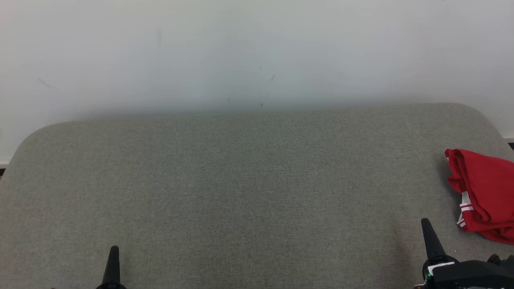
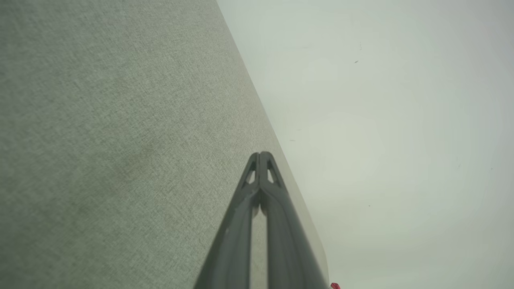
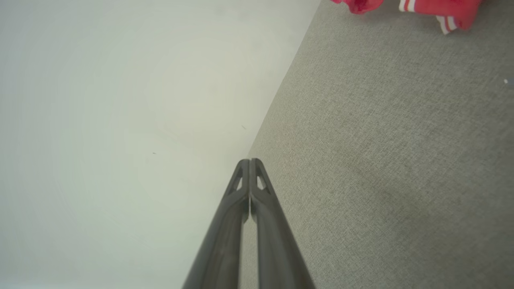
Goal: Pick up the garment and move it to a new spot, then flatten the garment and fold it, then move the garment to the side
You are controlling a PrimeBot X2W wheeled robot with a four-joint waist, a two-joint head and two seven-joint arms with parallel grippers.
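Both arms low at the near edge of the table (image 1: 241, 180), fingers pointing toward the wall (image 1: 241, 48).

Left claw (image 1: 114, 252): clenched, fingertips pressed together, nothing between them. It hangs over bare grey cloth.

Right claw (image 1: 426, 225): also clenched and carrying nothing. The wrist view shows the two fingers meeting at the tips.

Garment (image 1: 484, 188): red with white striped trim. It lies on the table's far right, near the right claw but apart from it, and the head view's edge cuts it off. It sits as a soft heap with rolled layers and one striped hem sticking out at the lower left. It is not spread flat. I cannot tell whether the layers are a loose fold or just a rumple, because too much of it is out of frame.

Progress, as a judgement: the pictures do not settle it.
- The garment off to the side, the middle of the table bare and both claws clenched on nothing would fit the end of the job, with a folded piece put aside.
- It would equally fit the garment lying crumpled where it waits to be lifted.
- The untidy edges lean slightly toward the second reading, but only slightly.

Certain: no grasp is held now, and nothing lies flattened on the table.
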